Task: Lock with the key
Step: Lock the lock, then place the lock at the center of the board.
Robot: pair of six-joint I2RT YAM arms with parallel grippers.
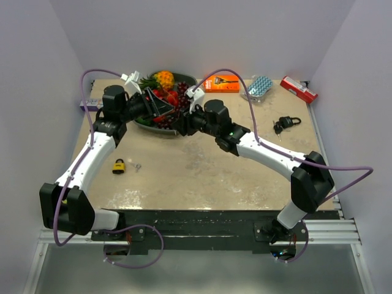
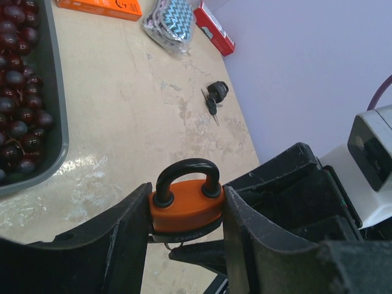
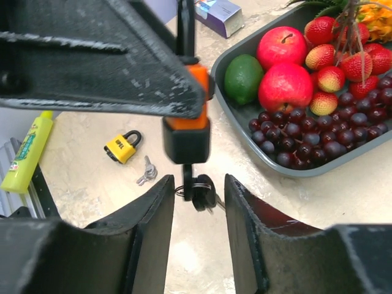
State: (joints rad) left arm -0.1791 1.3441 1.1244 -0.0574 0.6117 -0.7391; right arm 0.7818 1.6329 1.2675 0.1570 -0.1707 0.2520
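Jaws of the left gripper (image 2: pixel 187 205) are clamped on the orange padlock (image 2: pixel 187 211), one finger against each end of its body. We see its black shackle (image 2: pixel 187 174) standing out past the fingertips with both legs seated in the body. From the top camera we place this padlock up off the table (image 1: pixel 202 177), where the two grippers meet at the near edge of the fruit tray (image 3: pixel 239 119). In the right wrist view the padlock hangs with its black base downward, and the key (image 3: pixel 199 191) sits in that base, with its black head and a ring just below. The right gripper (image 3: pixel 199 184) is apart, with one finger on either side of the key head and close to it. We see a gap on each side and can make out no contact with the key. On the table beneath, a yellow padlock (image 3: pixel 122 147) lies with its shackle closed and small keys (image 3: pixel 146 171) just beside it, well apart from the tray. A black padlock (image 2: pixel 215 92) with its own keys lies on the table farther off, near the right wall, and neither gripper touches it.
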